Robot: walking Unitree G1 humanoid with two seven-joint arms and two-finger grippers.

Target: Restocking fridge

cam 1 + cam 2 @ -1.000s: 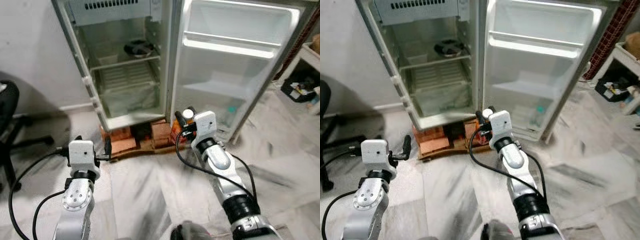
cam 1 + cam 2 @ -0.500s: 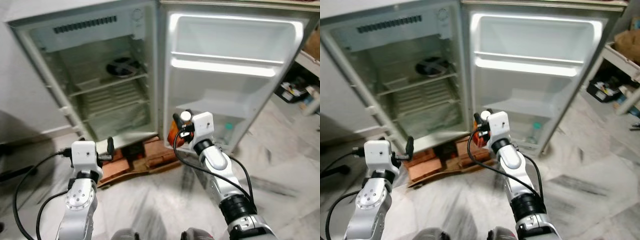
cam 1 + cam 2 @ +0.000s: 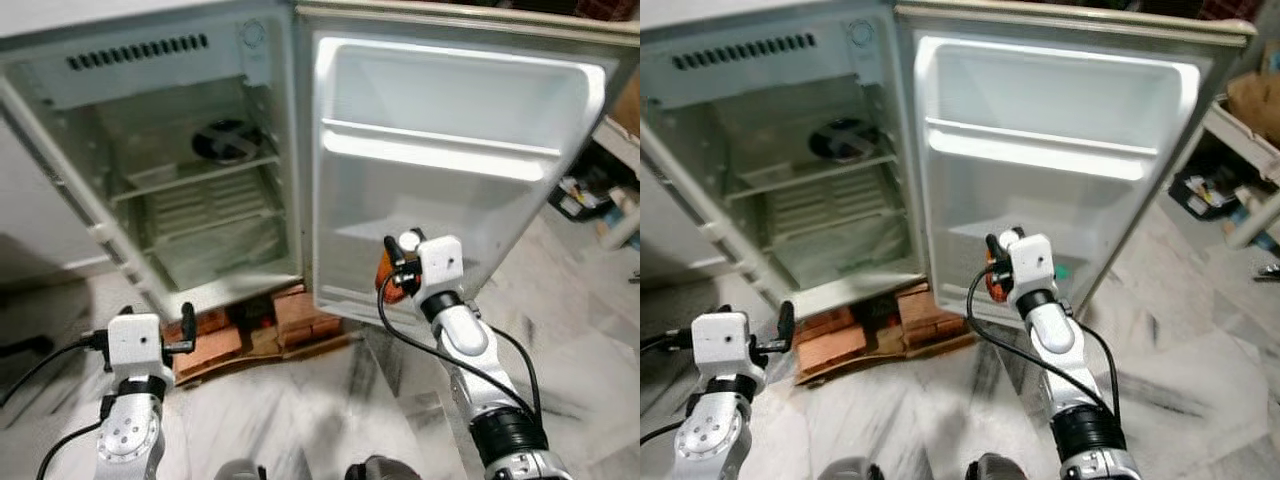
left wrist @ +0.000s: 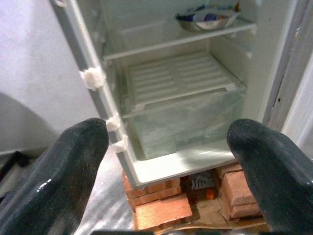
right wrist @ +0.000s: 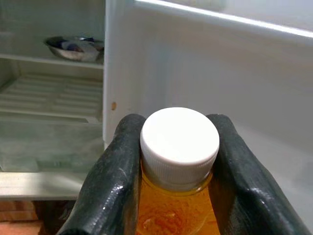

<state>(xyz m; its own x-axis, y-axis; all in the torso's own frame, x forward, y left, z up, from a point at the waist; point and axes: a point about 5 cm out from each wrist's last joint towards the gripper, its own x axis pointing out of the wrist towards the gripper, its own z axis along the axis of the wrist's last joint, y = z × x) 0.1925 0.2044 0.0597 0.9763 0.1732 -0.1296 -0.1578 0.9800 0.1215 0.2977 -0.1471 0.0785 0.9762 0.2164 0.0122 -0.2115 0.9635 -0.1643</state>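
Fridge [image 3: 190, 190] open, cabinet nearly bare: bowl [image 3: 228, 141] on upper shelf, crisper drawer [image 4: 186, 122] below, standing on bricks [image 3: 300, 315]. Door [image 3: 450, 150] swung wide, shelves almost empty. Right gripper [image 5: 178, 161] pinching orange bottle [image 5: 173, 215] by neck under white cap [image 5: 179, 142], held up just before lower door shelf [image 3: 1040, 240]. Left gripper [image 4: 171, 161] spread, empty, low, facing cabinet. Restocking barely begun: bottle not yet placed, likely bound for door shelf.

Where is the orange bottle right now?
The orange bottle is clamped in the right gripper, held up before the open fridge door.
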